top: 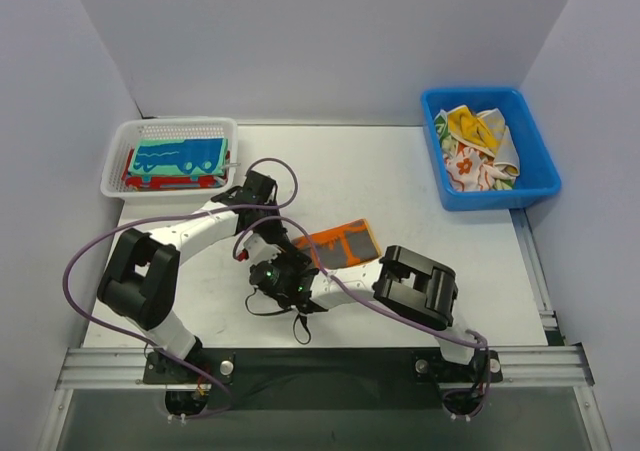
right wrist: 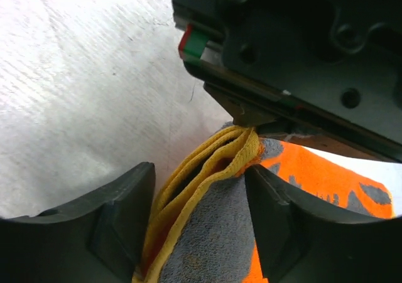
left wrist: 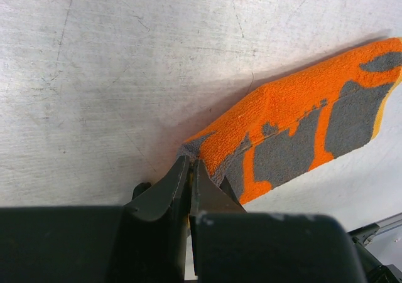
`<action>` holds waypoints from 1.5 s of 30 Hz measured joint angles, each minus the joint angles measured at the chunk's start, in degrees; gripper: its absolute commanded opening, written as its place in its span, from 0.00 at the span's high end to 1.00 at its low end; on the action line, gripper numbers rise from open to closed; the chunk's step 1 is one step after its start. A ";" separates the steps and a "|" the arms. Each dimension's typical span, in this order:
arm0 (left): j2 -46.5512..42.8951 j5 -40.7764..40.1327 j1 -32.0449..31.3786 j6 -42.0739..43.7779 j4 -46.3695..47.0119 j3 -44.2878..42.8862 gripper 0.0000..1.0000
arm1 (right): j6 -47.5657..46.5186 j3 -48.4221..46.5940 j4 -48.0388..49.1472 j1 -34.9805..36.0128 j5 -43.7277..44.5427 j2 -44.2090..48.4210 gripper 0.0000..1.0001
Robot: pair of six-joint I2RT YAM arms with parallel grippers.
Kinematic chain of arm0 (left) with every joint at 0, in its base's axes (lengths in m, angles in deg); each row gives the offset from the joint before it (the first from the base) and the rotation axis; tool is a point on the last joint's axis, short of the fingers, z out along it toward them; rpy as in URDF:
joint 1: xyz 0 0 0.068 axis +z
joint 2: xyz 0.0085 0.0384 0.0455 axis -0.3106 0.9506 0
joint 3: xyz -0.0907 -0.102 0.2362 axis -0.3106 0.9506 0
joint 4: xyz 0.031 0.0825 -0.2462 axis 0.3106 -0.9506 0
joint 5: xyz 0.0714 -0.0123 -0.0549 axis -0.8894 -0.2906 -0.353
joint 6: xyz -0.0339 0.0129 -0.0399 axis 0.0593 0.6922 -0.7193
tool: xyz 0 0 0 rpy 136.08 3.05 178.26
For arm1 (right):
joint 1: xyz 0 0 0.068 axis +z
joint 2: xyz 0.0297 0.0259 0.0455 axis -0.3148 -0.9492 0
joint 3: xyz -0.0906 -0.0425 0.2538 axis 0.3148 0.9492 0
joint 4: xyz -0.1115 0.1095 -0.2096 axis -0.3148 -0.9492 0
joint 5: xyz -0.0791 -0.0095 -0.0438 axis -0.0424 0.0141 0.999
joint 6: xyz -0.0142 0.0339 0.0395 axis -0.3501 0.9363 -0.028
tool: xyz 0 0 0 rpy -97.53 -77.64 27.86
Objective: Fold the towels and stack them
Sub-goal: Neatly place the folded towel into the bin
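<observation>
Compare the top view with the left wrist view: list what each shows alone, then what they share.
Only the top view: the basket holding folded towels, the bin of loose towels, and the right arm.
Only the left wrist view: close up, the left gripper shut on a corner of the orange towel.
Both: the orange towel lying on the table.
</observation>
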 measured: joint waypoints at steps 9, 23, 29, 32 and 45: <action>0.02 0.00 0.39 0.15 -1.20 -1.81 0.86 | 0.07 -1.75 -3.61 -0.15 3.13 -1.42 1.00; -3.23 -1.64 10.38 2.08 -1.97 -6.01 0.11 | 11.17 11.47 2.36 -9.64 -13.75 11.72 1.00; -12.02 -1.95 10.45 1.68 2.21 -0.20 0.03 | 16.79 19.10 11.65 -13.79 -23.39 18.01 1.00; -14.51 -1.42 8.57 0.24 5.53 5.92 0.03 | 19.56 21.40 15.65 -15.30 -27.39 19.39 1.00; -14.69 -3.56 -2.91 -7.34 18.14 13.77 0.03 | 25.35 23.91 23.98 -17.29 -35.60 19.78 1.00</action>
